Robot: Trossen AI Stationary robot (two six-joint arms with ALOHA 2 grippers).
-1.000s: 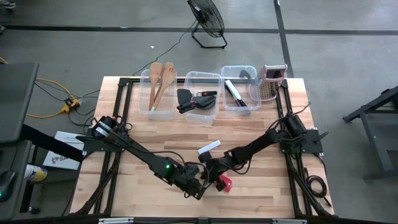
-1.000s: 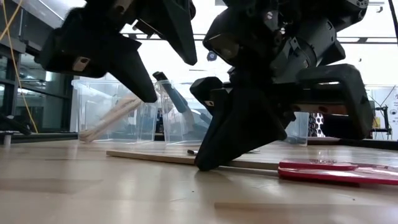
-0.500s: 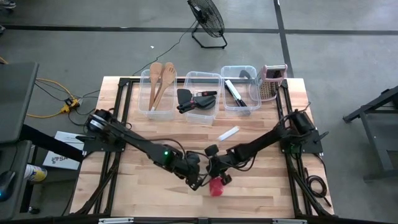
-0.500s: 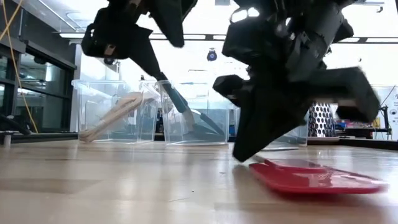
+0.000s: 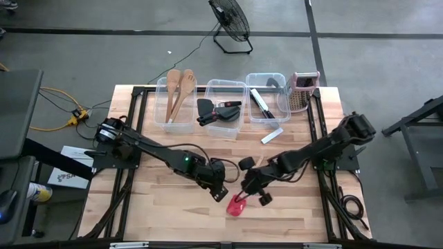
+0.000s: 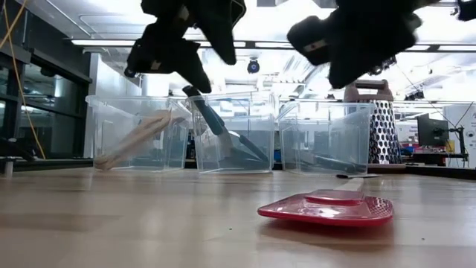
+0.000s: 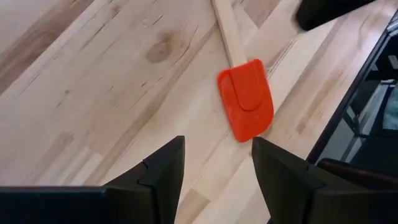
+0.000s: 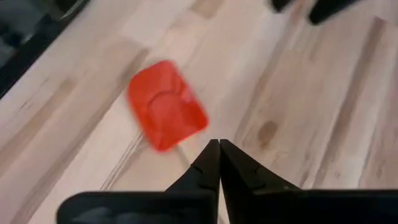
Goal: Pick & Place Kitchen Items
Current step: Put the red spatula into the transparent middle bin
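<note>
A spatula with a red head and a pale wooden handle lies flat on the table, head toward the near edge. It also shows in the low view and in both wrist views. My left gripper is open and empty, just left of the red head and above the table. My right gripper is shut and empty, raised over the handle near the head. In the low view both grippers hang clear of the table, the left and the right.
Three clear bins stand along the far edge. The left one holds wooden spoons, the middle one black turners, the right one dark-handled utensils. A metal box grater stands at the far right. A white utensil lies on the wood between the bins and the spatula.
Both grippers have risen off the table, and my right arm has drawn back toward the right edge. The spatula has turned about on the table. Its handle end has swung toward the far right, and its red head has stayed near the front, shifted a little left.
</note>
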